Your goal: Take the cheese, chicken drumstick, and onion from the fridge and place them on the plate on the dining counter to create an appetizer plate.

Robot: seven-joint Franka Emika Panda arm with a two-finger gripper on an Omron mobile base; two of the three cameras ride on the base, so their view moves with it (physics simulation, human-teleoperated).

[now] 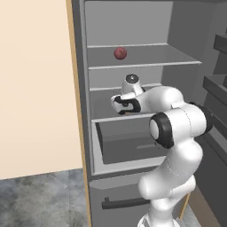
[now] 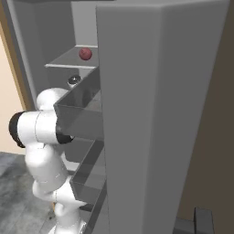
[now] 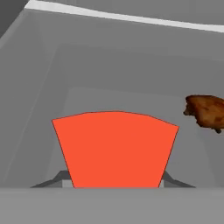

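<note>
The cheese [image 3: 116, 148] looms close in the hand view, its reddish rind side facing the camera. My gripper [image 3: 116, 183] is shut on it, one dark fingertip [image 3: 61, 179] pressing against each lower side. The chicken drumstick [image 3: 205, 111], dark brown, lies on the same shelf to the right of the cheese. In the fridge [image 1: 142, 66] my hand [image 1: 126, 103] reaches onto the middle shelf. On the shelf above sits the onion [image 1: 120, 53], the same onion [image 2: 85, 53] showing in the right base view. The plate and the dining counter are out of view.
The open fridge door [image 2: 151, 114] with its bins stands close on the arm's right. A grey drawer [image 1: 128, 146] lies under the middle shelf, and a lower drawer with a bar handle [image 1: 124, 203] below that. A beige wall [image 1: 35, 88] borders the fridge's left.
</note>
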